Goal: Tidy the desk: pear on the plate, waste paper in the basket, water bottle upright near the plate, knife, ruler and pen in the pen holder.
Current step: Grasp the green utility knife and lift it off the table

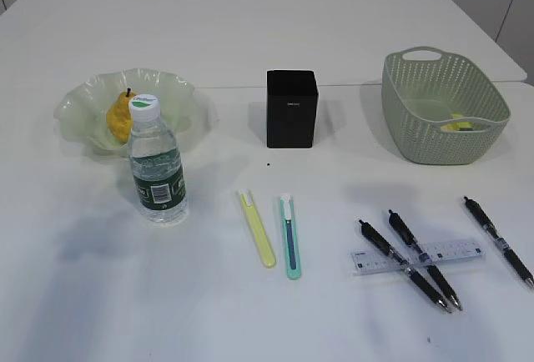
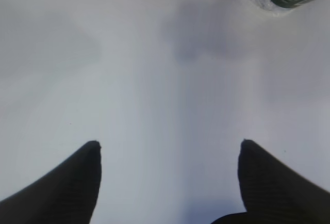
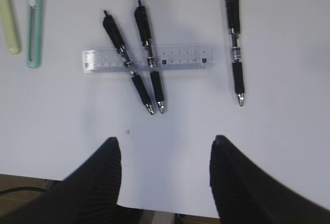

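Exterior only: pear (image 1: 119,117) in plate (image 1: 79,105), water bottle (image 1: 157,166) upright just in front, black pen holder (image 1: 292,108) centre, basket (image 1: 442,108) right. Left wrist: left claw (image 2: 170,149) released over bare tabletop (image 2: 154,79). Right wrist: right claw (image 3: 165,144) released, empty, near ruler (image 3: 180,58) lying across two pens (image 3: 147,53)

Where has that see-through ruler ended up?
In the exterior view the ruler lies front right on the desk, across two black pens, below the basket.
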`<control>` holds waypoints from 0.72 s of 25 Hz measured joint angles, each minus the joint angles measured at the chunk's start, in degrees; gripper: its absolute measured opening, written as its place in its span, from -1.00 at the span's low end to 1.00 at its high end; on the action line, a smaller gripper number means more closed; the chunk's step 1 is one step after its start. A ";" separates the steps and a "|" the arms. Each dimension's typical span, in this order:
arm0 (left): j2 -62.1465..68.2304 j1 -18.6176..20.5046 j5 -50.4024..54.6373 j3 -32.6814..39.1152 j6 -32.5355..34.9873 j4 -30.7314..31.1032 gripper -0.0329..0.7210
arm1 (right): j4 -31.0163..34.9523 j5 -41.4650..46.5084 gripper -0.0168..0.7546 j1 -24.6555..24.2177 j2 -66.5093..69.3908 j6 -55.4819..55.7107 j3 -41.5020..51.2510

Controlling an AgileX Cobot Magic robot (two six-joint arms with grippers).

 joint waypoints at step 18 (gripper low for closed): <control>0.00 0.00 -2.93 0.00 0.04 -1.36 0.65 | 1.62 2.74 0.11 9.72 12.45 3.71 -15.81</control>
